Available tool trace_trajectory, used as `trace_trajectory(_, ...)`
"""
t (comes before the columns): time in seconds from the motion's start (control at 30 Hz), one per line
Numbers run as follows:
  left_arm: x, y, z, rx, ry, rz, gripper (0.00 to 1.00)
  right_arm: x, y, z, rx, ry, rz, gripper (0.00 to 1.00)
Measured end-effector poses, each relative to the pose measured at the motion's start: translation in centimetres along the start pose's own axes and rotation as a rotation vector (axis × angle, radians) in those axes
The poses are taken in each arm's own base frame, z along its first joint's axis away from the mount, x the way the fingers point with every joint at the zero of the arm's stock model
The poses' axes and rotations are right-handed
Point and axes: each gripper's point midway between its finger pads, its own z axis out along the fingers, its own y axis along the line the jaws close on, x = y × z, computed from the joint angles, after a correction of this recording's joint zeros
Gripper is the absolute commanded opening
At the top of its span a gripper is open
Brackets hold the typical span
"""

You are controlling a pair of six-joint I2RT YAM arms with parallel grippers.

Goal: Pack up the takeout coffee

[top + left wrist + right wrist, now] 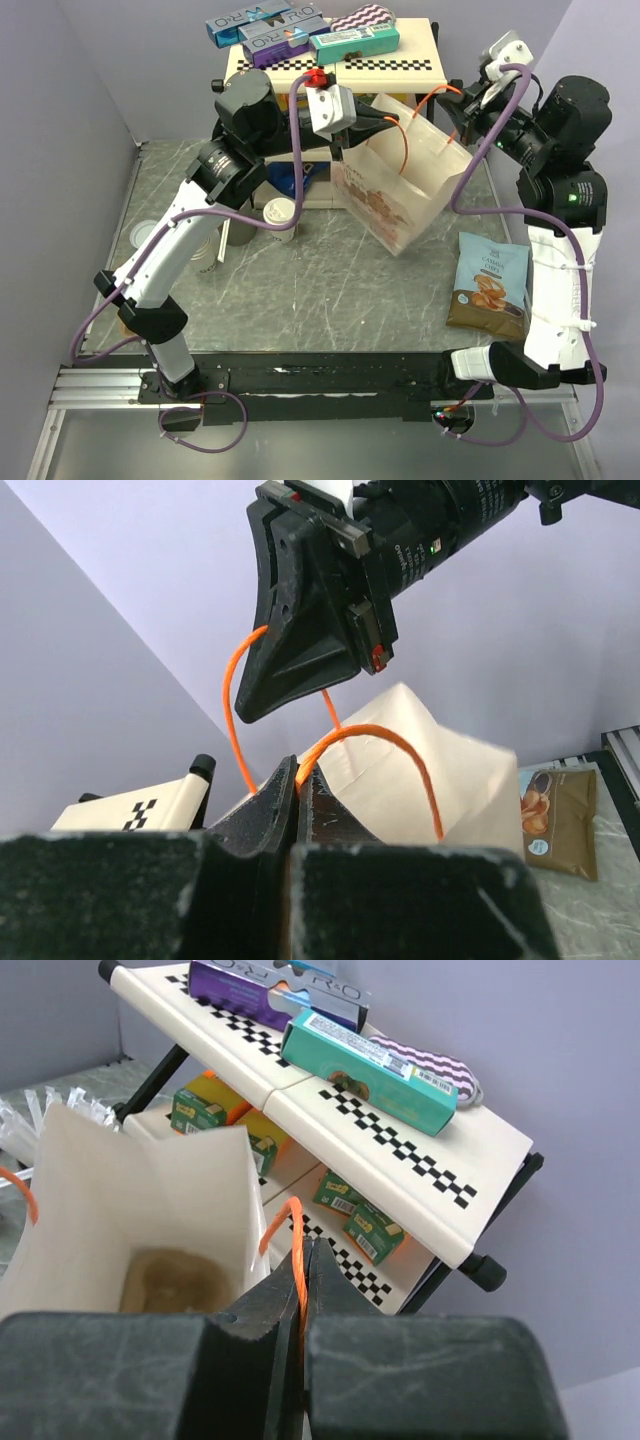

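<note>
The takeout coffee (pixel 280 218), a small white paper cup, stands on the table left of the paper bag (pixel 395 195) and apart from it, under my left arm. My left gripper (pixel 388 122) is shut on one orange handle (pixel 380 735) above the bag's left rim. Shut on the other orange handle (pixel 297 1228), my right gripper (pixel 468 103) hangs over the right rim. In the left wrist view the left gripper (pixel 298 772) pinches the cord at its fingertips. The right gripper (pixel 306 1248) pinches its cord the same way. The bag (pixel 130 1190) hangs open between them, tilted, with something brown visible inside.
A checkered shelf (pixel 400 62) with several boxes stands behind the bag. A brown snack bag (pixel 490 282) lies to the right. A flat round lid (pixel 143 233) sits at the far left. A dark cup (pixel 238 232) stands beside the coffee, partly hidden by my left arm.
</note>
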Motion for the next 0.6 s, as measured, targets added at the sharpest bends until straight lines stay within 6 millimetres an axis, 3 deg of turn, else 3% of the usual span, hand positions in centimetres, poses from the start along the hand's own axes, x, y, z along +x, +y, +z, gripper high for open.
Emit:
trace_trajectory(0.13, 0.5, 0.1, 0.1, -0.007, 0.006, 0.007, 0.01, 1.2, 0.1, 0.5, -0.008, 0.021, 0.014, 0.00)
trace_trajectory(0.23, 2.5, -0.7, -0.1, 0.003, 0.045, -0.023, 0.03, 4.1, 0.9, 0.9, -0.029, 0.069, 0.050, 0.00)
trace_trajectory(0.3, 5.2, -2.0, -0.5, 0.022, 0.102, -0.070, 0.53, 7.2, 2.0, 0.9, -0.048, 0.124, 0.087, 0.04)
trace_trajectory(0.33, 6.4, -2.5, -0.7, 0.027, 0.124, -0.080, 0.78, 9.3, 2.8, 0.8, -0.060, 0.161, 0.106, 0.27)
trace_trajectory(0.4, 10.0, -4.2, -1.5, 0.044, 0.195, -0.127, 0.99, 13.3, 4.4, 0.2, -0.084, 0.239, 0.150, 0.45)
trace_trajectory(0.43, 11.9, -5.2, -2.1, 0.055, 0.235, -0.151, 0.99, 15.9, 5.4, -0.1, -0.100, 0.286, 0.164, 0.58)
trace_trajectory(0.5, 16.3, -7.9, -3.7, 0.085, 0.333, -0.215, 0.99, 20.3, 7.6, -1.1, -0.143, 0.388, 0.222, 0.71)
trace_trajectory(0.53, 18.7, -9.3, -4.8, 0.094, 0.387, -0.250, 0.99, 22.2, 8.9, -1.9, -0.169, 0.451, 0.265, 0.99)
trace_trajectory(0.6, 22.7, -12.1, -7.1, 0.111, 0.495, -0.314, 0.99, 23.4, 10.1, -2.6, -0.202, 0.513, 0.330, 1.00)
